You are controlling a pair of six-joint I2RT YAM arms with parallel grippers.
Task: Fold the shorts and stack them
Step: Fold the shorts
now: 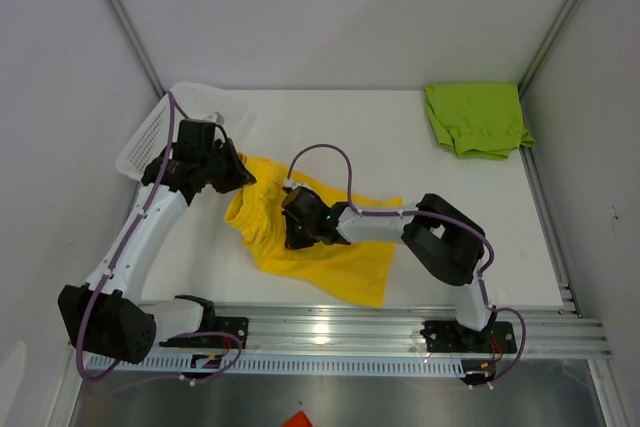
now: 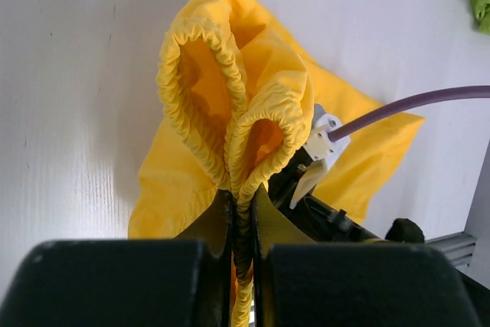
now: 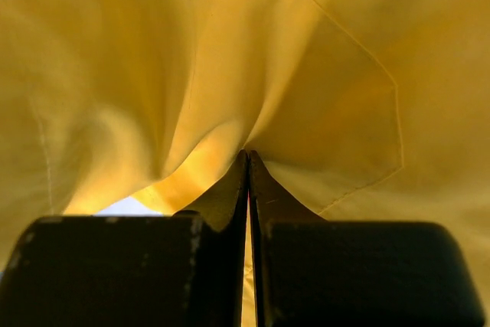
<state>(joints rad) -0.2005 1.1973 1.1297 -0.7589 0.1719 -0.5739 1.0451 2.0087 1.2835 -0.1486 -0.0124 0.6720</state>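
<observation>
The yellow shorts lie spread and rumpled in the middle of the table. My left gripper is shut on their gathered elastic waistband at the left end, which loops up above the jaws in the left wrist view. My right gripper is shut on a pinch of the yellow fabric near the middle of the shorts, and cloth fills the whole right wrist view. The lime green shorts lie folded at the far right corner, away from both grippers.
A white mesh basket stands at the far left, just behind my left arm. Grey walls close the table on the left, back and right. A metal rail runs along the near edge.
</observation>
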